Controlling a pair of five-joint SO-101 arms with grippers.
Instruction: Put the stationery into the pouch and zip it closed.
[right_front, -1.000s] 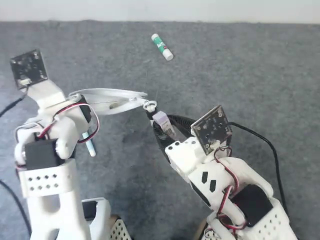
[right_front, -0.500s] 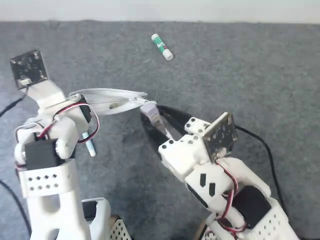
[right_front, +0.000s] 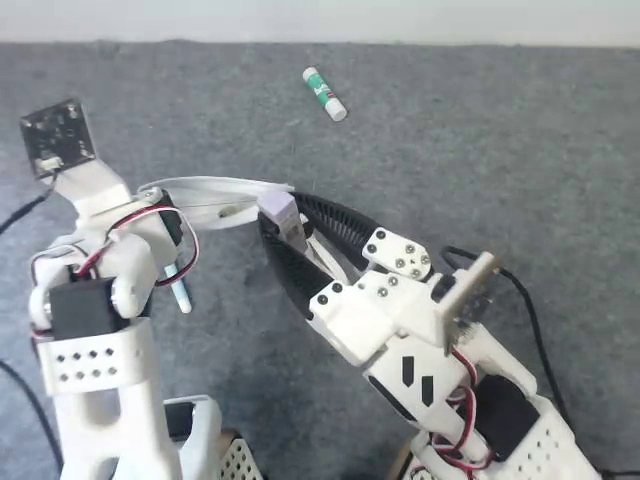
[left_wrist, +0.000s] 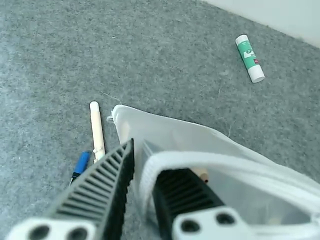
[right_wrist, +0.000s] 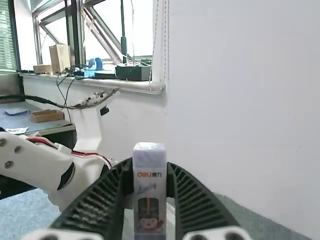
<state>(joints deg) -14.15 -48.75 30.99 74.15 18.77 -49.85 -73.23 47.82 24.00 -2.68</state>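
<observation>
- Insertion step: the eraser (right_front: 279, 212) is clamped in the right claw (right_wrist: 148, 172), near the open pouch (right_front: 215, 195).
- The pouch rim is pinched by the left claw (left_wrist: 140, 155).
- Next, presumably, the eraser is to be lowered inside and released.
- The pen (left_wrist: 96, 130), beside the left claw, and the glue stick (right_front: 325, 93), well beyond both claws, lie outside on the table (right_front: 520, 150).

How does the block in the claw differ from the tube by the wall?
The eraser is a pale block; the glue stick a green-and-white tube. The eraser is clamped in the right gripper, off the mat; the glue stick lies loose on it. Both are stationery.
</observation>
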